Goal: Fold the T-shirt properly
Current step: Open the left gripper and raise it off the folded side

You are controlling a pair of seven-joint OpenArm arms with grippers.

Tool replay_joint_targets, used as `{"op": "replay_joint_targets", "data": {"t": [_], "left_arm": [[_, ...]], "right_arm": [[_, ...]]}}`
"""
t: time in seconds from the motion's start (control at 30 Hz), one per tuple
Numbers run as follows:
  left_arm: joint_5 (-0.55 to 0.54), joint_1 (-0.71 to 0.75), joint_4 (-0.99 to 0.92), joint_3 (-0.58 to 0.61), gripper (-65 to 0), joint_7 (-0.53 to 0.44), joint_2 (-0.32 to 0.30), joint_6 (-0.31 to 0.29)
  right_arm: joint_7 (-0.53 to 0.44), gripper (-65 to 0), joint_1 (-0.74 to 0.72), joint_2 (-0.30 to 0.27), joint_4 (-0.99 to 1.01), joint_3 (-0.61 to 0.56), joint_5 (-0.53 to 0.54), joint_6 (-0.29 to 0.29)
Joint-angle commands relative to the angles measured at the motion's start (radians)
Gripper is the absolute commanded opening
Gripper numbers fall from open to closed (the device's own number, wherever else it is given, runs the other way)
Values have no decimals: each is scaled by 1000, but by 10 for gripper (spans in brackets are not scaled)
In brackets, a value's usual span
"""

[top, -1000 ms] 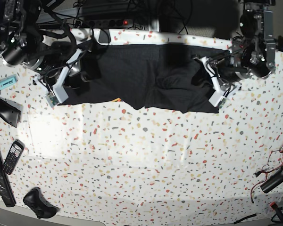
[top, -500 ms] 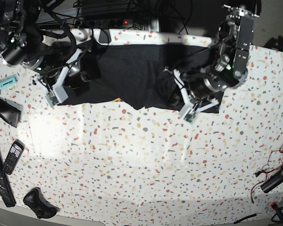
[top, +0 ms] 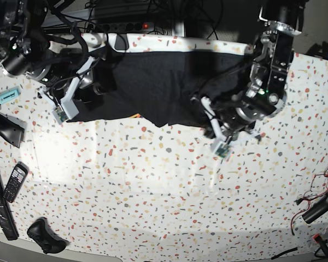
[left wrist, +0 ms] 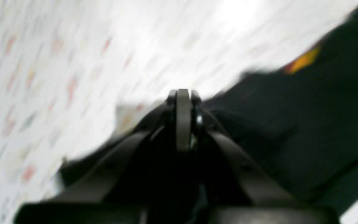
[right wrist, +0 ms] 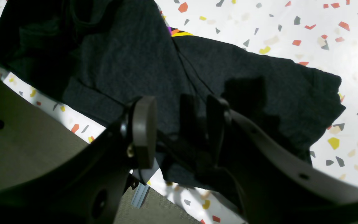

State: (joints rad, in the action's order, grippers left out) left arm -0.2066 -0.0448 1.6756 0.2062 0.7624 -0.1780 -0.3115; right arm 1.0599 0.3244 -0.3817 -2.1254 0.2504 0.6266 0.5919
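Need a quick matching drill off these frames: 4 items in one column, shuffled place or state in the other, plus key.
Items
1. T-shirt
2. left gripper
3. right gripper
4. mobile phone

Places or states
A. jaws apart, above the black fabric near the far table edge
B. lying near the table's side edge in the base view, away from the fabric
C. spread across the far side of the table
D. fingers pressed together, dark cloth at and behind the tip

Pairs: 1-C, 2-D, 3-A, 4-B
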Motion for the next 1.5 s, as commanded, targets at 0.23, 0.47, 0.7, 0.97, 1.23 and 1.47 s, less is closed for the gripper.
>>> {"op": "replay_joint_targets", "data": {"t": [0.23,0.47,0.7,0.97,1.23,1.47], "left_arm": [[-24,149,19,-128,-650,-148,-97,16],[-98,227,19,-167,-650,-97,-97,-28],[-209,310,20,-165,-650,-97,-76,-154],[-81,237,23,-166,-650,-127,-69,-102],[148,158,34,-166,-650,-165,-91,71],[-66,244,233,-166,-650,-148,-176,56]], "right_arm": [[-27,-396,-9,-9,-19,6,10,3],[-27,-396,-9,-9,-19,6,10,3],[-28,-396,-9,-9,-19,6,10,3],[-31,-396,-11,-9,-19,6,10,3],[-31,-396,-11,-9,-19,6,10,3],[-31,-396,-11,-9,-19,6,10,3]]}}
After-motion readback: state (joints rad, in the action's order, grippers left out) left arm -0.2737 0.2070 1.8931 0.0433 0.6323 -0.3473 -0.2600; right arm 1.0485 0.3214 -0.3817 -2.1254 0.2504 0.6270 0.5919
